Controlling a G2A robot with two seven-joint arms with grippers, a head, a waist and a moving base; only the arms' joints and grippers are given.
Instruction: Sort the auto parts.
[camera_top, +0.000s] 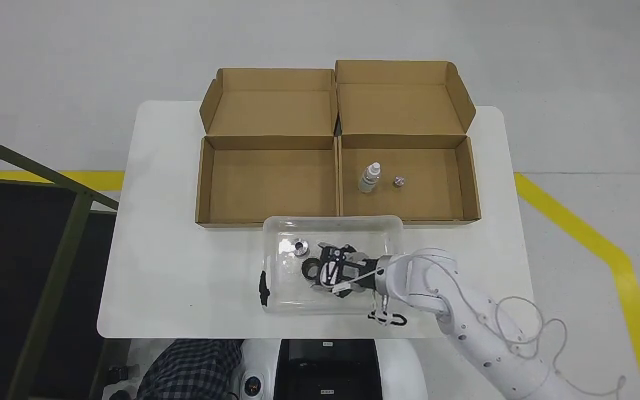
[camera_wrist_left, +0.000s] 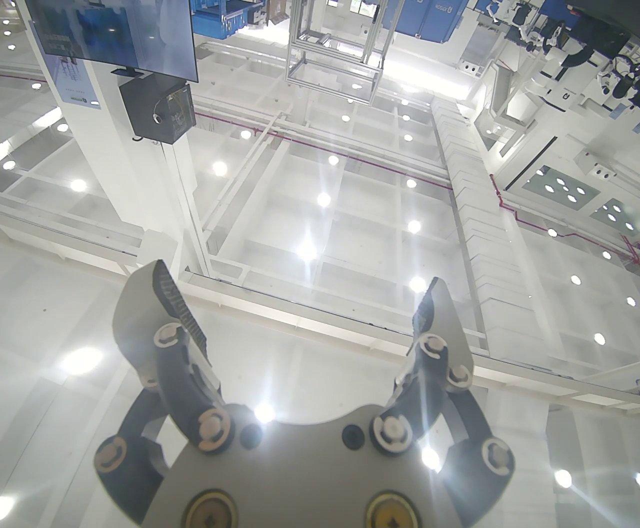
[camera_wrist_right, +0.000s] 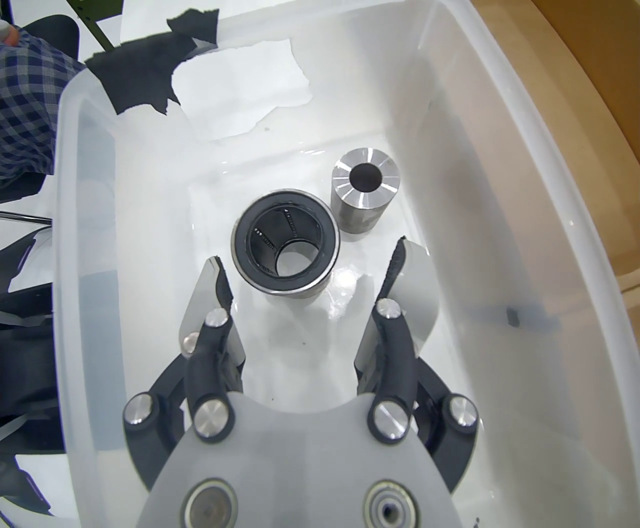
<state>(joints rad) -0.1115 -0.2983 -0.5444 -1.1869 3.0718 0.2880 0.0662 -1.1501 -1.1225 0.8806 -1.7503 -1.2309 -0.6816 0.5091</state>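
You seem to be lining up a pick: your right gripper (camera_wrist_right: 309, 256) is hovering, jaws spread, just short of the bearing (camera_wrist_right: 285, 242) standing in the bin's (camera_wrist_right: 500, 150) left half, probably needing to straddle it, then close.

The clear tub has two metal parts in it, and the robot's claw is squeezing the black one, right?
Not squeezing: the right wrist view shows the right gripper open near the black ring, holding nothing. The clear tub does hold two metal parts.
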